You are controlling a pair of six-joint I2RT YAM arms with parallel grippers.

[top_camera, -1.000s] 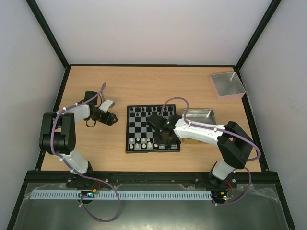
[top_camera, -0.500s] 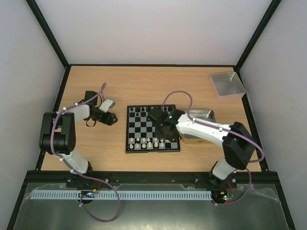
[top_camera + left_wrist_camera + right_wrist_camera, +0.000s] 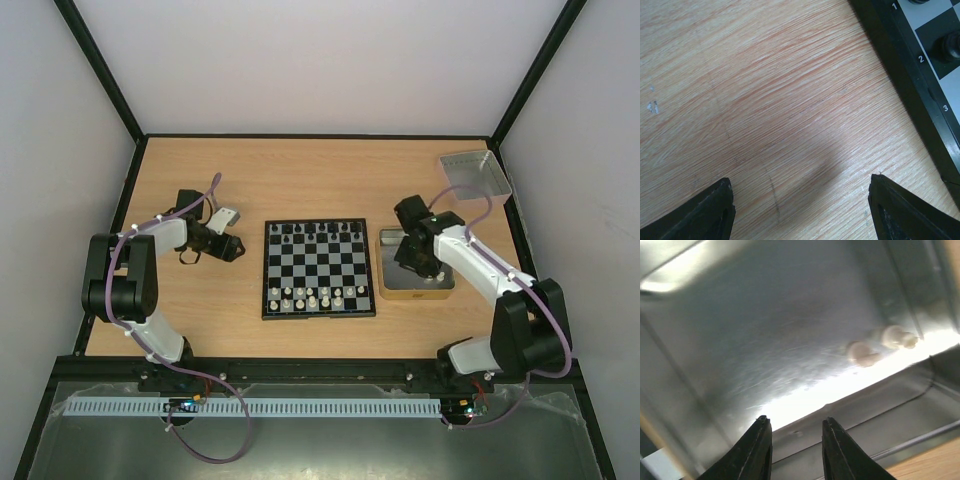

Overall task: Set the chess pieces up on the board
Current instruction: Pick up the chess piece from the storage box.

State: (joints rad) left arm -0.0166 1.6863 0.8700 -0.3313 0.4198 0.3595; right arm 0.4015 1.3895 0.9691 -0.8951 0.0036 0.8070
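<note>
The checkered board [image 3: 319, 268] lies mid-table, with black pieces [image 3: 318, 232] along its far rows and white pieces [image 3: 315, 296] along its near row. My right gripper [image 3: 413, 257] is open and empty over the tan-rimmed metal tray [image 3: 433, 291]. In the right wrist view its jaws [image 3: 792, 422] hover above the tray floor [image 3: 765, 340], where two cream pieces [image 3: 862, 353] lie near the wall. My left gripper [image 3: 236, 247] rests left of the board, open and empty; its wrist view [image 3: 800, 184] shows bare wood and the board's rim [image 3: 910, 80].
A grey metal tray [image 3: 474, 177] stands at the far right corner. Black frame rails edge the table. Bare wood lies between the left gripper and the board.
My right arm has swung from over the board's right side to the tan-rimmed tray. The left arm has not moved.
</note>
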